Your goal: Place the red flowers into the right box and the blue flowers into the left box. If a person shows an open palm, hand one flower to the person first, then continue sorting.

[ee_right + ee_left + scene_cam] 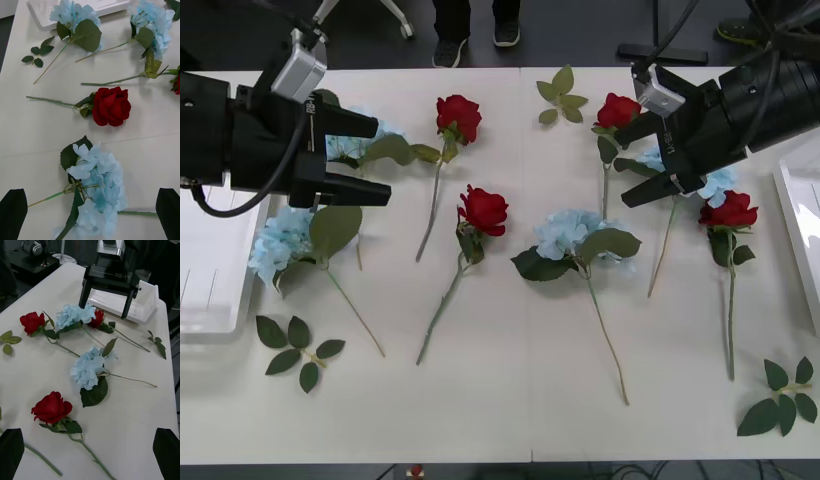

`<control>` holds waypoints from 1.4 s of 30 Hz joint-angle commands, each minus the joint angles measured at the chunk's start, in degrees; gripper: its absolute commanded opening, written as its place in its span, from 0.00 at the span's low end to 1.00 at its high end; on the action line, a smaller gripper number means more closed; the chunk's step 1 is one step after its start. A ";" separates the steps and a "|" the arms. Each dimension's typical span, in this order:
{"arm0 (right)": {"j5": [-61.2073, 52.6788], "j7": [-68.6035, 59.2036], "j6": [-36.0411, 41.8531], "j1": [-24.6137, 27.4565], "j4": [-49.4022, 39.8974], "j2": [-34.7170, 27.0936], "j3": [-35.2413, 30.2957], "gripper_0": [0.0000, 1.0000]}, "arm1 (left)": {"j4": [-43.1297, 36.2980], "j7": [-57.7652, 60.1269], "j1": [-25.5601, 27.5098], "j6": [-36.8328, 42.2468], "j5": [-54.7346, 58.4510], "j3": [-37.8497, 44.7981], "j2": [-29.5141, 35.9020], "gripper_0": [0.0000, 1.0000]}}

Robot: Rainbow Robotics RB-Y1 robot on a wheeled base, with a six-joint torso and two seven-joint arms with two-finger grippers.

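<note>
White table (pixel 510 400), long, with a seam running front to back; dark floor beyond its far edge. Near the table's middle, a blue flower (pixel 570 235), taken here as landmark. Left of it, two red flowers (pixel 483 210) (pixel 458 115). Farther left, two more blue flowers (pixel 280 240) just beside the left box (pixel 210 300). Above the farther of them, the left gripper (pixel 365 158), fingers spread wide, holding nothing. Right of the landmark, the right gripper (pixel 638 160), likewise wide and empty, over another blue flower (pixel 715 185), with a red flower on either side (pixel 618 108) (pixel 728 210). Beyond those, the right box (pixel 795 230). Loose leaf sprigs (pixel 298 350) at the near corners and the far edge.

From the left wrist: the right gripper's open frame seen head-on, the right box's ribbed floor behind it. From the right wrist: the landmark flower's petals up close, between the two dark fingertips (pixel 13 212).
</note>
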 commanded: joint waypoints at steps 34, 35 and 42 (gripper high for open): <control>9.67 -50.91 12.52 -0.96 0.36 -16.20 1.44 1.00 | -19.50 73.61 33.33 -7.17 -44.57 0.19 3.83 1.00; 9.84 -52.31 12.08 -0.17 0.36 -17.08 1.44 1.00 | -19.50 75.99 32.89 -7.17 -46.77 -1.21 3.21 1.00; 15.38 -62.33 8.47 6.34 -5.44 -19.80 -0.23 1.00 | -18.88 88.47 28.15 -6.29 -62.41 -11.49 -0.57 1.00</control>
